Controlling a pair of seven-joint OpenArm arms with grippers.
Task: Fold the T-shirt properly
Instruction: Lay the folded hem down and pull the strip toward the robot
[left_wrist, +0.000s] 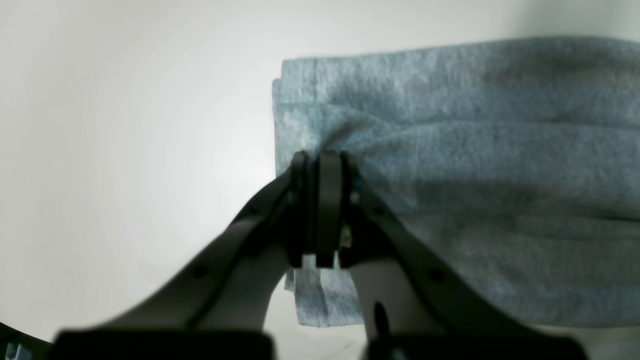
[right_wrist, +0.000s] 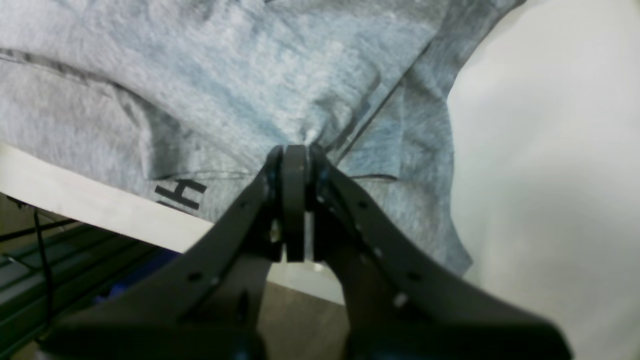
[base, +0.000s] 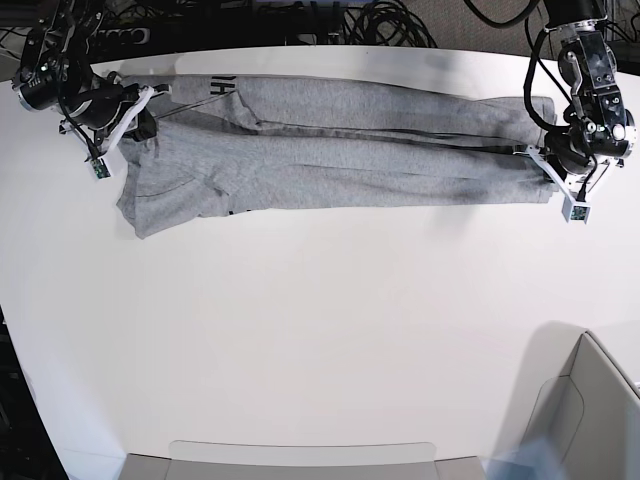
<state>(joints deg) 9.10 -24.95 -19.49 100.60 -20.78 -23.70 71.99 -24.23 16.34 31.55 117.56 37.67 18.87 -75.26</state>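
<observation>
So we've got the shirt (base: 330, 150) stretched lengthwise along the far side of the counter (base: 300, 330), left fingers (left_wrist: 320, 165) and right fingers (right_wrist: 295, 155) each clenched on an end. Looks like we're mid lengthwise fold; next we'd probably let go of both ends. Grey, rumpled, lettering peeking out.

The heather-grey cotton T-shirt (right_wrist: 240, 85) runs past the right wrist view's top and left edges; its black block lettering (right_wrist: 181, 193) shows only an "H"; both black gripper bodies blur at the wrist views' lower edges.
</observation>
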